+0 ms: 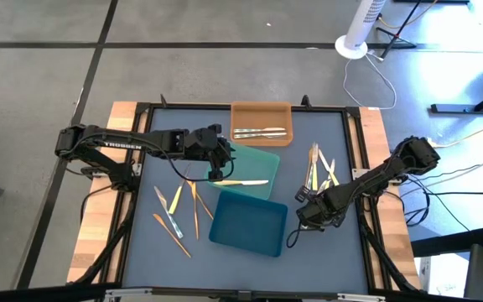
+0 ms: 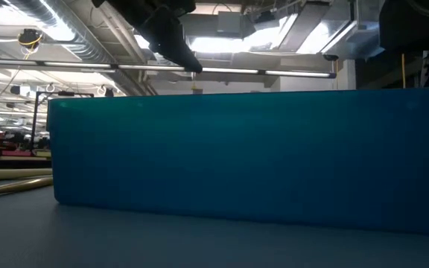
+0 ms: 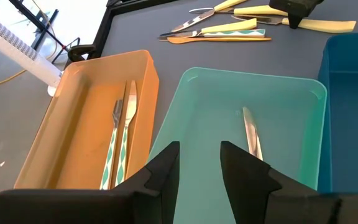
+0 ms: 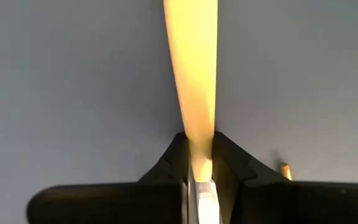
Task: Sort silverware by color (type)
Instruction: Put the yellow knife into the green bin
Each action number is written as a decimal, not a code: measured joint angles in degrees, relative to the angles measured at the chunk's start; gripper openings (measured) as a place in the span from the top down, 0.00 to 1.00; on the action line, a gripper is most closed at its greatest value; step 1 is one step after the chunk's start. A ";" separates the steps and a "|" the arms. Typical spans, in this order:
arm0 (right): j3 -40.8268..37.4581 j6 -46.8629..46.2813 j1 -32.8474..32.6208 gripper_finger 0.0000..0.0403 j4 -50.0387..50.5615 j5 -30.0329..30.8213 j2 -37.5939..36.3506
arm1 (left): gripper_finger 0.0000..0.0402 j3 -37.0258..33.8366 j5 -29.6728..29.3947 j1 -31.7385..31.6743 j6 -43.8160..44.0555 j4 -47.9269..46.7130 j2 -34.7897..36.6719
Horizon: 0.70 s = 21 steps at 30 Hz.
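Silverware (image 1: pixel 179 211) is lying loose on the mat. The right gripper (image 4: pixel 201 177) is pinching a pale yellow utensil (image 4: pixel 191 74) between its fingers — light, stiff, slick plastic, probably best taken mid-handle. The left gripper (image 3: pixel 199 168), fingers spread and empty, is hovering just short of the teal tray (image 3: pixel 197 112), which is holding one piece; beyond, the orange tray (image 3: pixel 73 124) is holding two green-and-white-handled pieces (image 3: pixel 122 134), and the blue tray (image 1: pixel 250 225) is sitting empty.
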<state>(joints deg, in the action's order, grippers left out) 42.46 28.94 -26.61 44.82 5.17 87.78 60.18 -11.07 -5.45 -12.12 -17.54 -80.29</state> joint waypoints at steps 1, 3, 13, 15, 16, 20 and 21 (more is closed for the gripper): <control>0.27 -0.01 0.00 0.93 0.20 -0.02 0.07 | 0.73 0.00 -0.10 0.02 -0.02 0.00 0.06; 0.83 -0.01 0.00 0.93 0.58 -0.13 0.20 | 0.73 0.00 -0.41 0.02 -0.02 -0.01 0.36; 5.17 -0.14 0.00 0.93 0.41 -0.60 0.27 | 0.73 -0.03 -0.46 0.02 -0.04 -1.72 2.20; 6.21 -0.14 0.00 0.93 2.43 -0.58 0.25 | 0.73 -0.03 -0.46 0.00 -0.02 -3.25 2.50; 6.72 -0.14 0.00 0.93 3.47 -0.47 0.25 | 0.73 -0.07 -0.46 0.02 -0.03 -3.72 2.58; 9.40 -0.14 0.00 0.93 7.24 -0.28 0.20 | 0.73 -0.07 -0.44 0.02 -0.03 -4.82 3.16; 10.02 -0.14 0.00 0.93 8.01 -0.28 0.20 | 0.73 -0.07 -0.46 0.02 -0.04 -4.91 3.28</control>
<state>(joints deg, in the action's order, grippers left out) 52.48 28.80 -26.61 52.83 4.89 87.99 60.12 -11.53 -5.43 -12.16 -22.45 -77.01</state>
